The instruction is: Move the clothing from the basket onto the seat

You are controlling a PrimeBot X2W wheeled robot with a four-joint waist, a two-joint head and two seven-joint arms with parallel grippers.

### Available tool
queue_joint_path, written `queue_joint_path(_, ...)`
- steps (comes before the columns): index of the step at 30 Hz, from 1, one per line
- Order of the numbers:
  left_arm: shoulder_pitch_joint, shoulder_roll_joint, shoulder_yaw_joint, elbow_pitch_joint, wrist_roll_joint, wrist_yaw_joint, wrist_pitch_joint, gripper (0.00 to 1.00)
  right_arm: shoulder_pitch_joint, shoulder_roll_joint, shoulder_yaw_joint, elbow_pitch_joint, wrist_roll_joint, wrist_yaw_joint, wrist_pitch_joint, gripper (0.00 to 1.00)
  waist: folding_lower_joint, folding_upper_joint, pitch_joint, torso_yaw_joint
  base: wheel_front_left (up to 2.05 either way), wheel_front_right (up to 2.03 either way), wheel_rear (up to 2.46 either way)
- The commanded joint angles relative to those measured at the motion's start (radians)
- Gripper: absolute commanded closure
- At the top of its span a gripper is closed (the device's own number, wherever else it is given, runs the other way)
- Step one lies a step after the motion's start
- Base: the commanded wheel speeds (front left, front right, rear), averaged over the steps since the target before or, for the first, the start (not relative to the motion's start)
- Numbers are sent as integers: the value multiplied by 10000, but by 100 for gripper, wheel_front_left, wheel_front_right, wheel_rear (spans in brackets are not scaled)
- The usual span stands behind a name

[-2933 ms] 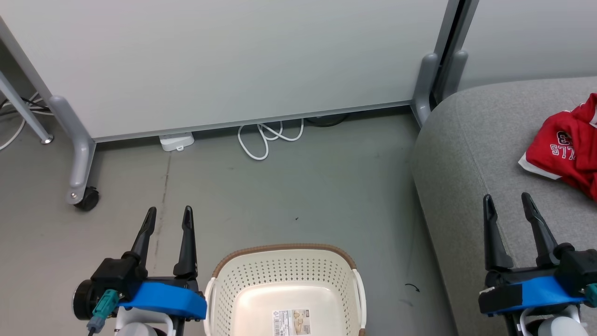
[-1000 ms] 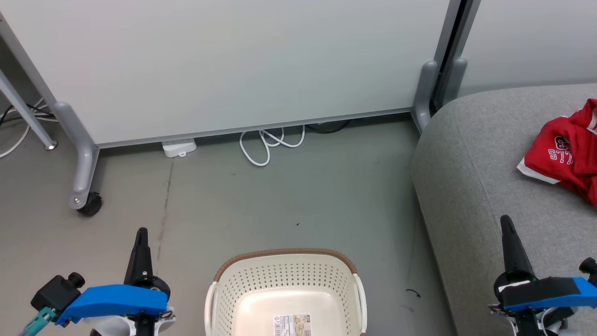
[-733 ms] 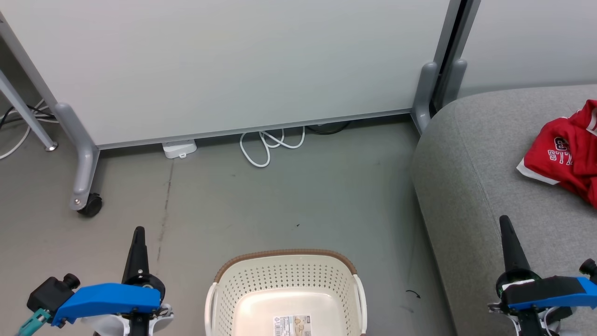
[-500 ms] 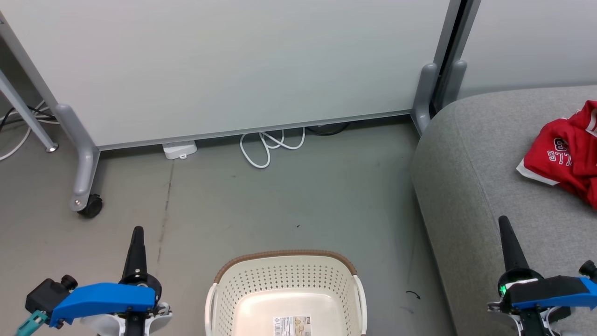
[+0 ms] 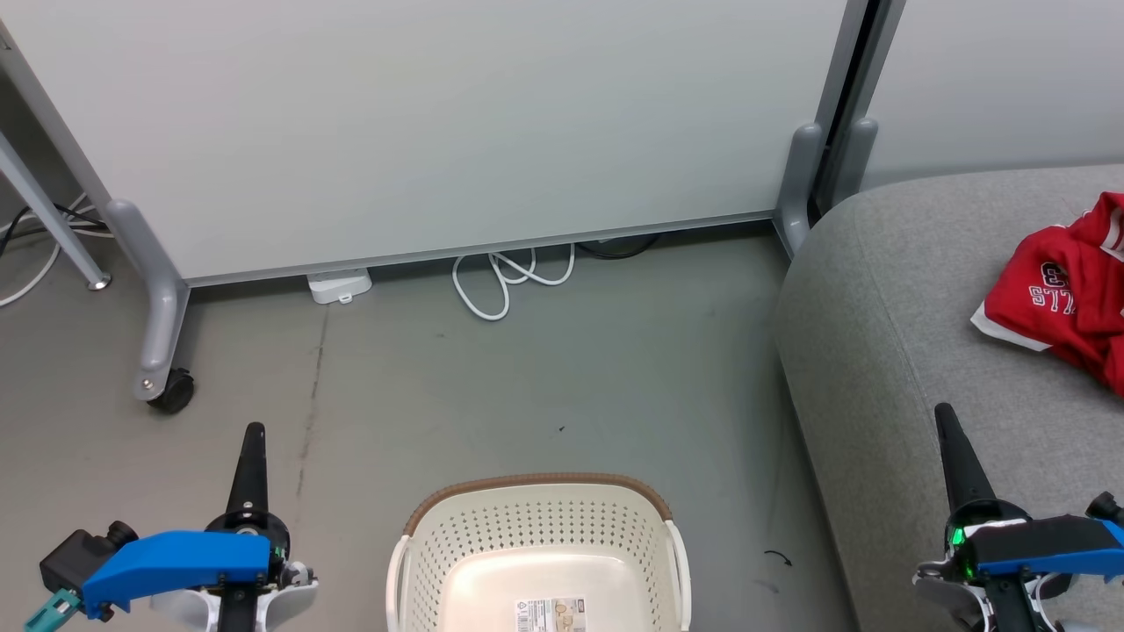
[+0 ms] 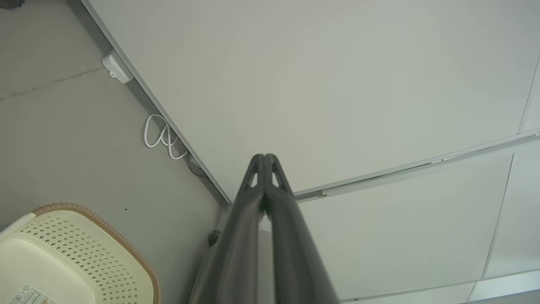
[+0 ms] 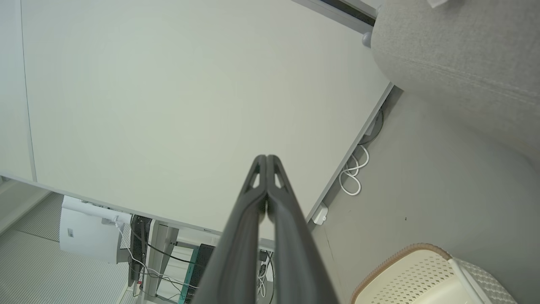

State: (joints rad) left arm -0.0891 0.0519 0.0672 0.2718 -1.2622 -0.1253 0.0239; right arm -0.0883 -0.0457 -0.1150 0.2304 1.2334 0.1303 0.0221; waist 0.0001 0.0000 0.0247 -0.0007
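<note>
- looking down over a smooth grey floor [image 5: 562, 369] marked by a thin crack line and a few dark scuffs, i see a pale partition panel [image 5: 439, 114] across the back on grey legs, one ending in a black caster [image 5: 171, 392].
- a looped white cable [image 5: 505, 281] and a small white box [image 5: 338, 285] lie at the panel's foot.
- the basket [image 5: 536, 518] sits on the floor at bottom middle, between my arms, its bare bottom showing a paper label [image 5: 551, 612].
- the seat [image 5: 878, 307] takes up the right side; the clothing [image 5: 1067, 294], red with white lettering, lies crumpled on it, well apart from the basket.
- the left claw [image 5: 253, 434] is pressed together, pinching nothing, left of the basket.
- the right claw [image 5: 948, 430] is pressed together too, seen against the seat.
</note>
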Motion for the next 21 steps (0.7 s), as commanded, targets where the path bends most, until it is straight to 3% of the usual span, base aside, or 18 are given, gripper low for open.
queue_joint_path(1,-214,11,81,-115,-251,-63,67,100,-171,-61,2,-35,299,5,77,100,-1,0,-8,0,0,0,0)
queue_joint_path(21,-233,-5,297,-207,-1880,-78,500,100,-222,-67,7,58,2054,6,510,100,-1,0,-102,3,0,0,0)
